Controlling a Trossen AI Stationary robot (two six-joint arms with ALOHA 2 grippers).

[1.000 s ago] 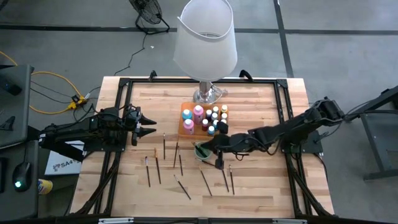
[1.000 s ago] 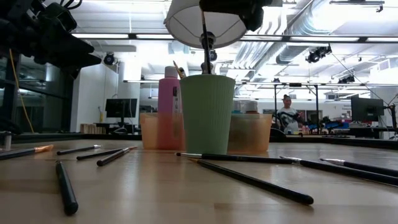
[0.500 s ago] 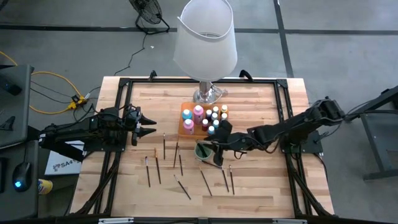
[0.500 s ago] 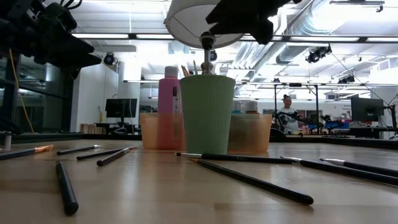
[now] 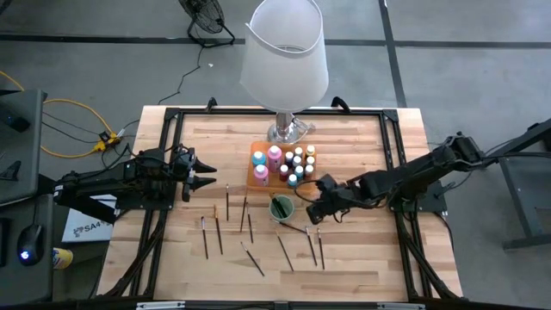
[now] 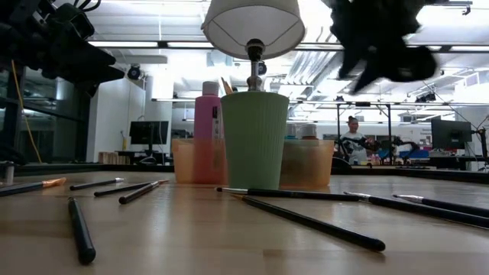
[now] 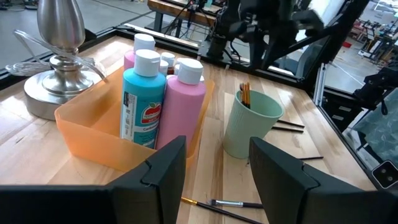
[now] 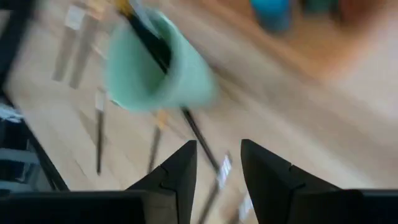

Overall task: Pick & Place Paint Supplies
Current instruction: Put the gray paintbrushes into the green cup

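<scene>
A pale green cup (image 5: 281,207) stands on the table and holds a few brushes (image 7: 244,94). Behind it an orange tray (image 5: 258,176) holds small capped paint bottles (image 5: 299,160), a teal bottle (image 7: 140,99) and a pink bottle (image 7: 183,102). Several thin dark brushes (image 5: 284,251) lie flat on the wood in front of the cup. My right gripper (image 5: 315,212) hovers just to the right of the cup, open and holding nothing (image 8: 217,171). My left gripper (image 5: 207,177) waits near the table's left edge, open (image 7: 216,168).
A big white-shaded lamp (image 5: 284,52) stands on its metal base (image 5: 288,131) behind the tray. A black frame (image 5: 168,155) runs round the tabletop. Bare wood lies at the near edge and in the far left corner. A person (image 6: 353,137) stands far off in the room.
My right gripper held a brush upright over the green cup, let it go into the cup, then drew away toward the table's right. That brush now stands in the cup with the others. My left arm has kept still.
</scene>
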